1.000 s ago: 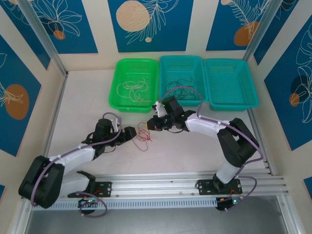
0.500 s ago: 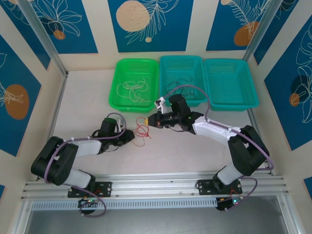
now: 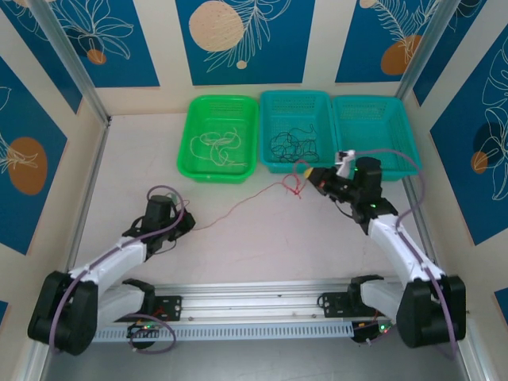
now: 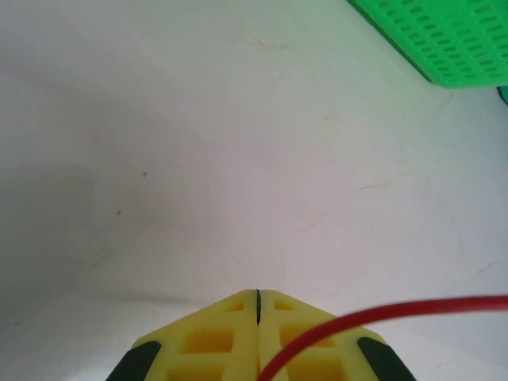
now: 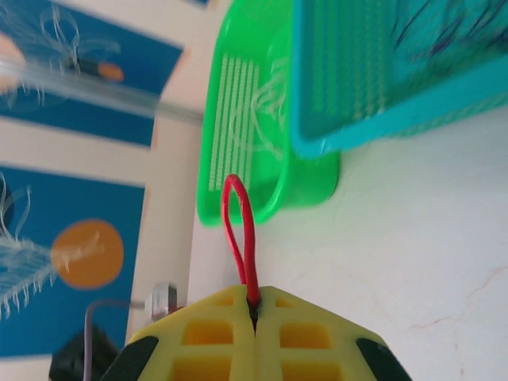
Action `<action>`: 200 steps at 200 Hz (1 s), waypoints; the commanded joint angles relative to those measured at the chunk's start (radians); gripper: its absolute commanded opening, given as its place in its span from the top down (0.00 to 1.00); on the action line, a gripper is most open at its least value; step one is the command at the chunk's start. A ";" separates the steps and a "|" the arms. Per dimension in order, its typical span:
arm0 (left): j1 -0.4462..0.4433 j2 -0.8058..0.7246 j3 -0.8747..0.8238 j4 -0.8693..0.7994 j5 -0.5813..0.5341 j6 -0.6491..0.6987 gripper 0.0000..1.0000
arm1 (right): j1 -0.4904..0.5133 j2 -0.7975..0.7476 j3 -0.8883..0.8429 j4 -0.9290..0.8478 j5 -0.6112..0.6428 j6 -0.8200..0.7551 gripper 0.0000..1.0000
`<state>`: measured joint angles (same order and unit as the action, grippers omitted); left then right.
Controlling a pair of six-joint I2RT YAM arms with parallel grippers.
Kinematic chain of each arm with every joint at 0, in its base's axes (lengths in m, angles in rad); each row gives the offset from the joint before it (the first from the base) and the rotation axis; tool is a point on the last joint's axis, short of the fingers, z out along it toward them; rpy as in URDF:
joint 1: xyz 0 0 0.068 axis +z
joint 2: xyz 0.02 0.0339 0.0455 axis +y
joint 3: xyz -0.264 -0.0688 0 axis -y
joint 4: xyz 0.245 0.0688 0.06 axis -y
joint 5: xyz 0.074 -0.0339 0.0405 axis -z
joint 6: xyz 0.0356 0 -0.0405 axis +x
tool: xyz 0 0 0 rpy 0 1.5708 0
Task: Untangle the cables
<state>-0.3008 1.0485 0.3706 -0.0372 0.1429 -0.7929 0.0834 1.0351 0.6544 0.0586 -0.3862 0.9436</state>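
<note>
Red cable (image 3: 238, 208) spans the counter (image 3: 238, 254) from left gripper (image 4: 258, 305), near left, to right gripper (image 5: 254, 309) beside the teal basket (image 3: 270, 107); both jaws pinch it; separate slowly, lest the right-hand kink tighten.

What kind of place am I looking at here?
Likely a robot lab work cell: left arm and right arm bolted to an aluminium rail, and printed blue panels walling in the white table.
</note>
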 commanded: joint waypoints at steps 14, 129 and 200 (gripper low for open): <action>0.009 -0.074 -0.005 -0.024 0.022 0.063 1.00 | -0.154 -0.050 0.026 -0.008 0.087 0.084 1.00; 0.002 -0.098 0.084 -0.035 0.175 0.086 1.00 | -0.400 0.525 0.572 -0.100 0.220 0.055 0.16; -0.043 -0.029 0.166 0.010 0.247 0.080 1.00 | -0.279 0.208 0.270 -0.084 0.014 -0.035 0.18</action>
<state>-0.3183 0.9894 0.4793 -0.0635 0.3355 -0.7235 -0.2840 1.3956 1.0306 0.0051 -0.2714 0.9997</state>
